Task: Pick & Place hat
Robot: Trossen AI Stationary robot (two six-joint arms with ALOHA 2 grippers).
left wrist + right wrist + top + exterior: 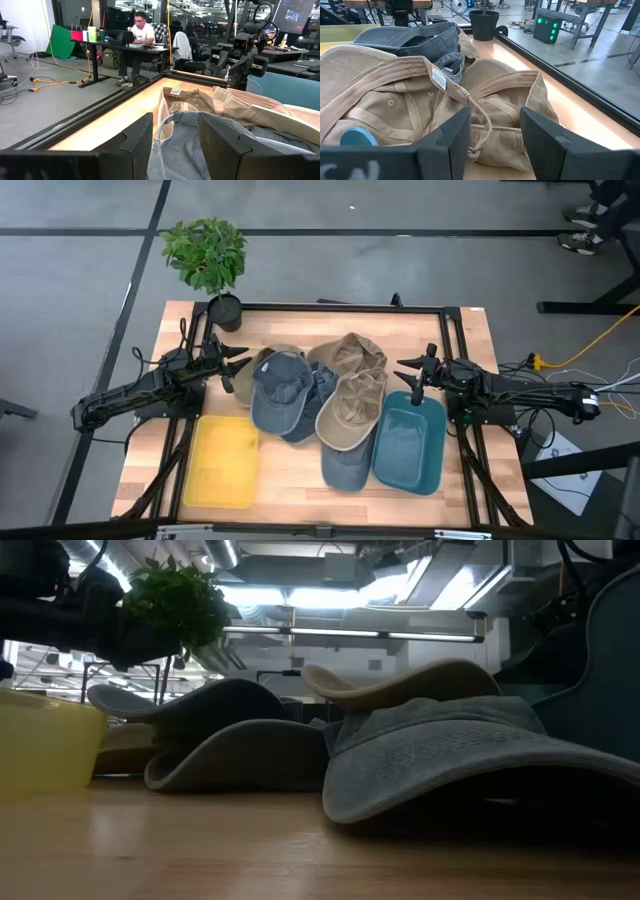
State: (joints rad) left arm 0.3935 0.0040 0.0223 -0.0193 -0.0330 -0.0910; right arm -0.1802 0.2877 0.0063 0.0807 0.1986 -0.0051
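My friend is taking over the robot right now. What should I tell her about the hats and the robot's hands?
Left gripper: open, empty, at the left edge of the hat pile.
Right gripper: open, empty, at the pile's right edge, above the teal bin.
Hats: blue and tan caps heaped mid-table; one blue cap overlaps the teal bin's left rim.
Yellow bin: front left, nothing in it.
Done: no hat sits fully inside either bin.
Left: grab a hat and place it, then the others.

hidden: lowest blue cap (347, 465) under tan cap (352, 410)
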